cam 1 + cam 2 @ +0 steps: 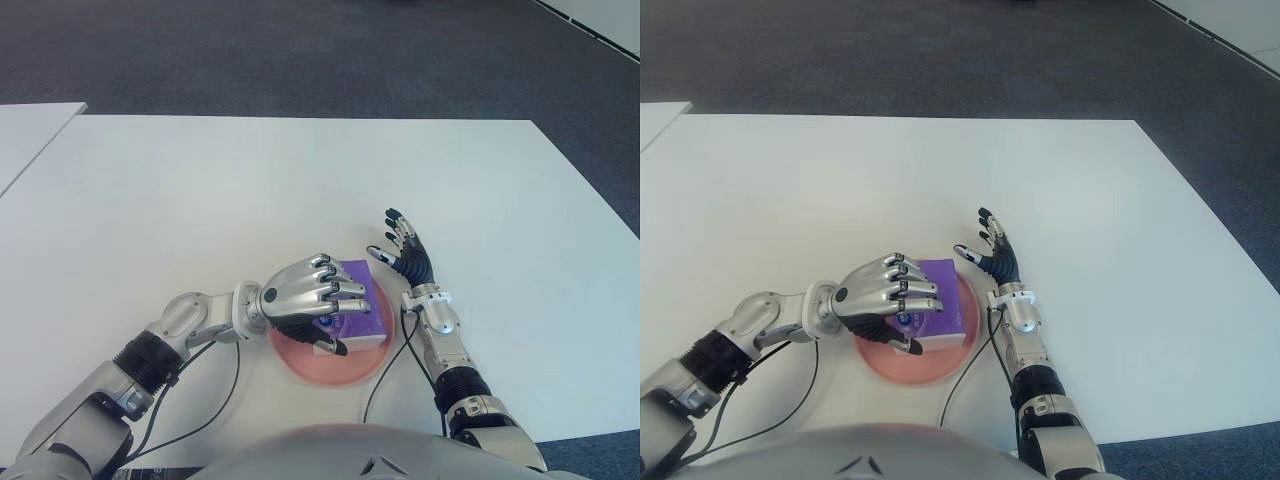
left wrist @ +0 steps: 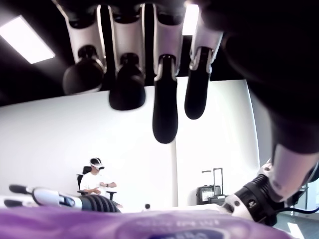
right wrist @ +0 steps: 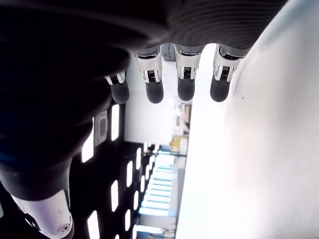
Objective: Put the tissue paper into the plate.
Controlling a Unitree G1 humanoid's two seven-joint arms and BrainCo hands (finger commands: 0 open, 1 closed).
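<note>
The tissue paper, a purple pack (image 1: 364, 296), lies in the pink plate (image 1: 335, 372) close to my body. My left hand (image 1: 334, 312) hovers over the pack with fingers curled loosely above it. In the left wrist view a gap shows between the fingertips (image 2: 165, 124) and the purple pack (image 2: 149, 226), so the hand holds nothing. My right hand (image 1: 398, 248) shows just right of the plate, fingers spread, empty. Its fingertips (image 3: 155, 92) appear straight in the right wrist view.
The white table (image 1: 250, 190) stretches ahead and to both sides. A second white table (image 1: 25, 130) stands at the far left, with dark carpet (image 1: 300, 50) beyond. Black cables (image 1: 385, 375) trail from both wrists near the plate. A seated person (image 2: 97, 181) shows far off.
</note>
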